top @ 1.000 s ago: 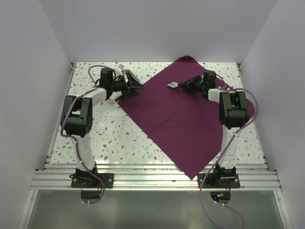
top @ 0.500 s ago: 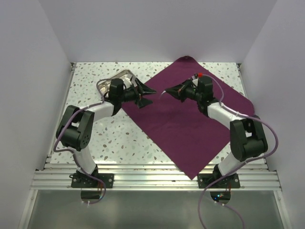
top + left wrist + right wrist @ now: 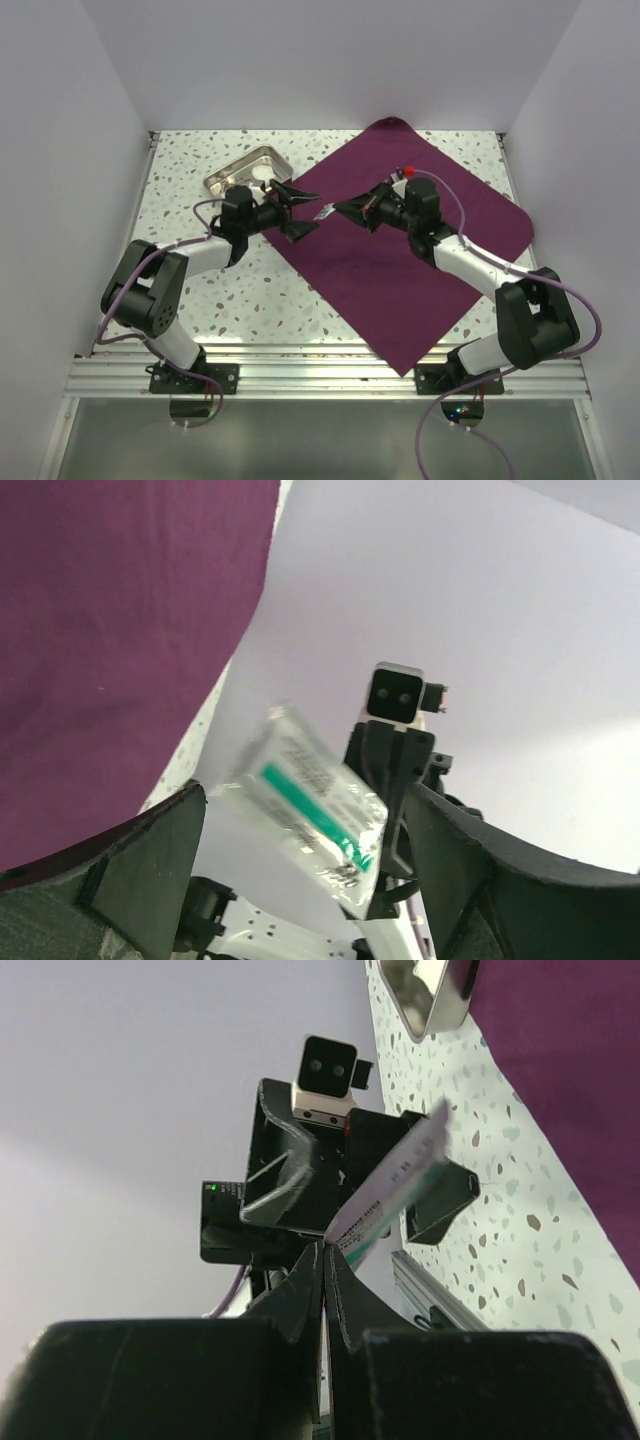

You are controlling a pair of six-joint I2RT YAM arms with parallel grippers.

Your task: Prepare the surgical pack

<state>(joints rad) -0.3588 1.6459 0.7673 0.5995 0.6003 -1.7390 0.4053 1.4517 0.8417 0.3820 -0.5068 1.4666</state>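
Observation:
My right gripper is shut on one end of a small clear packet with a green stripe, held in the air over the left edge of the plum-purple cloth. My left gripper faces it, open. In the left wrist view the packet hangs between my wide-apart fingers, touching neither. The right wrist view shows my right gripper pinching the packet edge-on. The steel tray lies behind the left gripper, something white inside it.
The cloth lies as a diamond across the speckled table, its near corner at the front rail. White walls close in the back and both sides. The tray's rim shows at the top of the right wrist view.
Both grippers swung toward each other over the cloth's left edge. The left one left the tray and opened a little wider. The right one carried the packet left to meet it.

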